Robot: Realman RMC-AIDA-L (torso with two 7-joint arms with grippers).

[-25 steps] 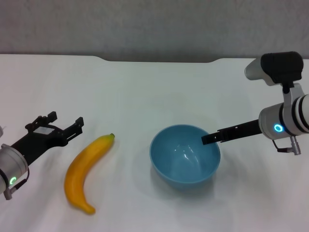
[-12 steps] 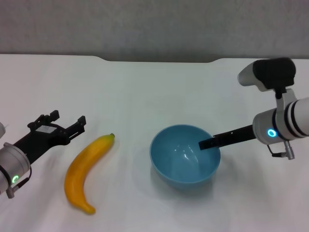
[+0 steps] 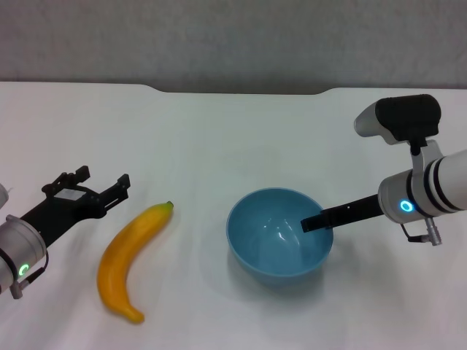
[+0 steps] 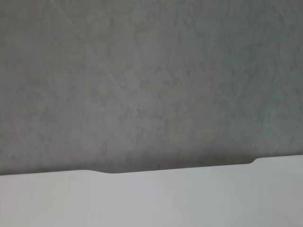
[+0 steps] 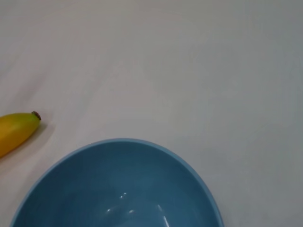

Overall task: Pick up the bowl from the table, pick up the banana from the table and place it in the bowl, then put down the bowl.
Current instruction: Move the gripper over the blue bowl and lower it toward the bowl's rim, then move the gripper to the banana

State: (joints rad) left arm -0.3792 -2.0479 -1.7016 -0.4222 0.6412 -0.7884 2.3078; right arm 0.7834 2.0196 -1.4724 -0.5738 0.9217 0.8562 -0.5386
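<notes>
The light-blue bowl [image 3: 279, 240] stands upright on the white table [image 3: 219, 131], right of the middle. It also fills the near part of the right wrist view [image 5: 118, 189]. The yellow-orange banana [image 3: 131, 259] lies to the bowl's left, apart from it; its stem end shows in the right wrist view [image 5: 16, 130]. My right gripper [image 3: 310, 222] reaches in from the right, and its dark tip lies over the bowl's right rim, inside the bowl's outline. My left gripper [image 3: 102, 179] is open and empty, just left of the banana and not touching it.
The table's far edge has a shallow notch [image 3: 241, 91] with a grey wall behind, which also shows in the left wrist view [image 4: 151, 94]. Bare tabletop lies beyond the bowl and banana.
My right arm has shifted a little left and lower, bringing its tip further over the bowl's rim. The bowl and banana have not moved. The left gripper has barely moved.
</notes>
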